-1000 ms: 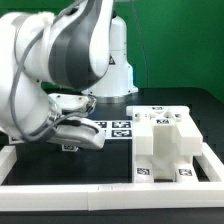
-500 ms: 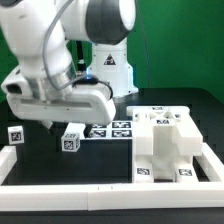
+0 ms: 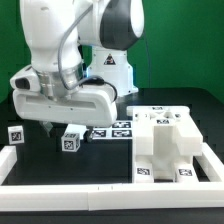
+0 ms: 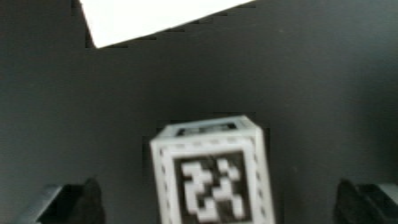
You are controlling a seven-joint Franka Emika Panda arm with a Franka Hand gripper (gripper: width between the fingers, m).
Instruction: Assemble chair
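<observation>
The black desk (image 3: 110, 160) fills most of the exterior view, and above it the white arm (image 3: 70, 50) leans over the exterior view's left half. On the exterior view's right stands the joined chair body (image 3: 165, 145), a blocky white piece with tags on its top and on its front foot. It is close to the border rail (image 3: 100, 186) that runs along the near edge. Behind it, flat on the desk, lies the marker board (image 3: 118, 128), partly hidden by the arm. The tool (image 3: 67, 128) hangs low over a small tagged block (image 3: 72, 140), which rests on the desk well apart from the chair body. A second small block (image 3: 15, 134) stands further to the exterior view's left, near the side rail. This view does not show me clearly how the fingers stand. The wrist view does: the tool (image 4: 222, 203) is released. Its dark fingertips (image 4: 71, 205) stand wide on both sides of the block (image 4: 214, 175), with dark desk visible in each gap, so nothing is gripped. Beyond the block the wrist view also shows a white patch (image 4: 151, 20), and I cannot tell what it is.
</observation>
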